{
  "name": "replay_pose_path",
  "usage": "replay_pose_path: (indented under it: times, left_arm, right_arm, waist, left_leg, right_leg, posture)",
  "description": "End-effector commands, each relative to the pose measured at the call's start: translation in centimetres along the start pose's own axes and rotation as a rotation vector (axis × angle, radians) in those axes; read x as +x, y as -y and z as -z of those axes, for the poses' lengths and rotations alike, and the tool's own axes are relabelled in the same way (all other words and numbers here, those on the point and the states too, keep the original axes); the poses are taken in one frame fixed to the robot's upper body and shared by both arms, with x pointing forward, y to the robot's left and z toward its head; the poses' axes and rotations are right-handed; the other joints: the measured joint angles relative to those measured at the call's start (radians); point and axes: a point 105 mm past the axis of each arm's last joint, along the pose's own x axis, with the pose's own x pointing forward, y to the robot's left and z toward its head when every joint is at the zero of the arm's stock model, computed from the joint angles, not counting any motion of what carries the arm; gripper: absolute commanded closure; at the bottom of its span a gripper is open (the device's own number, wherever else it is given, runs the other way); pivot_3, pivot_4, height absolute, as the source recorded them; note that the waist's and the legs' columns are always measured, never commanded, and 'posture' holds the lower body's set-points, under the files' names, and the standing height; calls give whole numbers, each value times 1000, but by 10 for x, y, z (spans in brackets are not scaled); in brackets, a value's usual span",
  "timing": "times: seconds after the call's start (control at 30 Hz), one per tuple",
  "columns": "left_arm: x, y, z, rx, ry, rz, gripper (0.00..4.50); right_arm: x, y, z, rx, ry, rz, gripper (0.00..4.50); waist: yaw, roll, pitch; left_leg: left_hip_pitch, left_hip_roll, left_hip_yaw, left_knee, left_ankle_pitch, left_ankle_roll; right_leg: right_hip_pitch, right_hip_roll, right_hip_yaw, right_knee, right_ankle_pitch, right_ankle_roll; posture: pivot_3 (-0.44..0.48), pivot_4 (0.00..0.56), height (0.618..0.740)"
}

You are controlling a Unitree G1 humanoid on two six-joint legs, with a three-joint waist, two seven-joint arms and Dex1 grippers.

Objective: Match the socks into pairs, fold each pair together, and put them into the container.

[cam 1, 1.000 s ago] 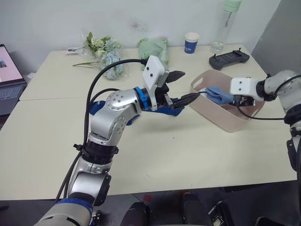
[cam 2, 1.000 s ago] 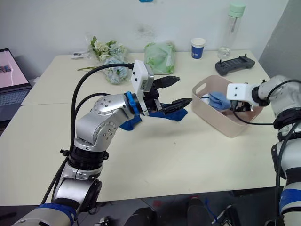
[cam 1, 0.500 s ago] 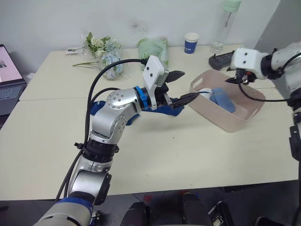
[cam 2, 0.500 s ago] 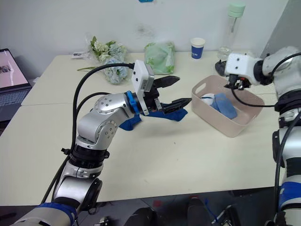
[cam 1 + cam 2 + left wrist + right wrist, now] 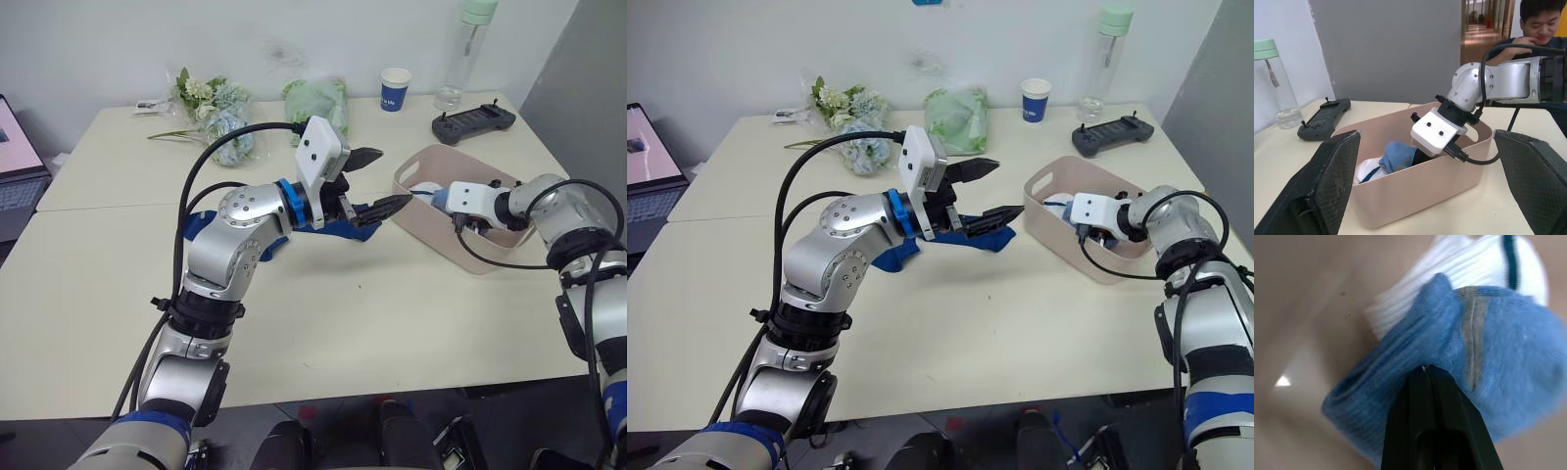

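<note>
Beige table (image 5: 323,323) carries the pink container (image 5: 421,220); inside, right gripper (image 5: 1425,369) jaws pinch light blue sock (image 5: 1498,362) beside white sock (image 5: 1474,269); left gripper (image 5: 377,181) jaws apart.

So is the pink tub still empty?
No, the pink tub already holds a light blue sock and a white sock, with the right gripper pressed shut against the blue one.

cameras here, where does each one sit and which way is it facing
Eye views: on the head, looking down over the table; both arms show.
Left wrist view: between the open left end effector fingers, facing the pink tub and right end effector.
Right wrist view: inside the tub, shut fingers against the light blue sock.
Shared: tub, blue sock, white sock.
</note>
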Motion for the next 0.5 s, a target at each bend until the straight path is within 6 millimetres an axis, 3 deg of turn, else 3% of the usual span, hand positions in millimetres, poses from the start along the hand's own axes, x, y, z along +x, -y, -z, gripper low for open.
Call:
replay_pose_path:
  times: [0.03, 0.2, 0.43, 0.5]
  left_arm:
    - [-2, 2, -10, 40, 19, 2, 0]
    - [-6, -1, -9, 40, 14, -10, 0]
    - [-25, -8, 2, 44, -49, -21, 0]
    - [-36, -14, 7, 56, -74, -59, 0]
  right_arm:
    - [-15, 20, -3, -10, 8, 79, 4473]
    - [-43, 46, -12, -31, 34, 147, 4473]
    - [-82, 84, -42, 8, 181, 292, 4473]
    - [-90, 93, -59, 62, 301, 345, 4112]
  waist:
    - [0, 0, 0]
    - [1, 0, 0]
    - [-3, 0, 0]
    - [-2, 0, 0]
  left_leg:
    - [0, 0, 0, 0, 0, 0]
    - [0, 0, 0, 0, 0, 0]
    - [0, 0, 1, -1, 0, 0]
    - [0, 0, 0, -1, 0, 0]
  right_leg:
    - [0, 0, 0, 0, 0, 0]
    - [0, 0, 0, 0, 0, 0]
    - [-1, 1, 0, 0, 0, 0]
    - [0, 1, 0, 0, 0, 0]
  posture:
    - [0, 150, 740]
    - [0, 150, 740]
    - [0, 150, 740]
    - [0, 150, 740]
